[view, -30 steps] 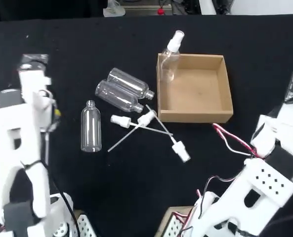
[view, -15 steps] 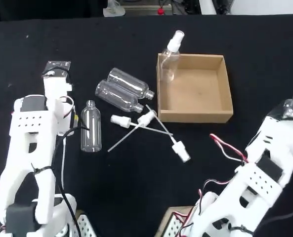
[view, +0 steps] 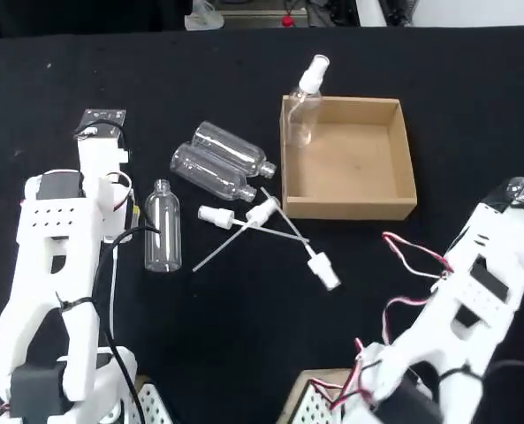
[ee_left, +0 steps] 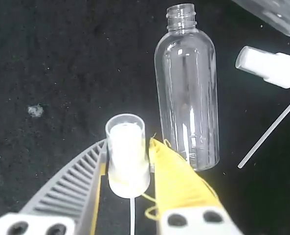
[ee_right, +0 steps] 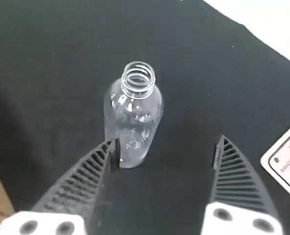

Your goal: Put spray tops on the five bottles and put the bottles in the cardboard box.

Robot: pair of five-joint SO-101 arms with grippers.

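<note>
The left arm (view: 54, 265), at eight o'clock, is blocky white plastic with rows of small holes and a black cable (view: 111, 250). The left gripper (ee_left: 127, 147) has one grey ribbed finger (ee_left: 76, 176) and one yellow finger (ee_left: 176, 183). The right arm (view: 474, 291), at four o'clock, carries red and white wires (view: 412, 256). The right gripper (ee_right: 167, 147) has dark ribbed fingers (ee_right: 81, 181) on white bases with screw holes.

Cardboard box (view: 350, 210) on black table (view: 456, 97), one bottle (view: 302, 113) in its corner (spray top (view: 315, 71) fitted), three open bottles (view: 162, 231) and loose spray tops (view: 322, 268) alongside.
</note>
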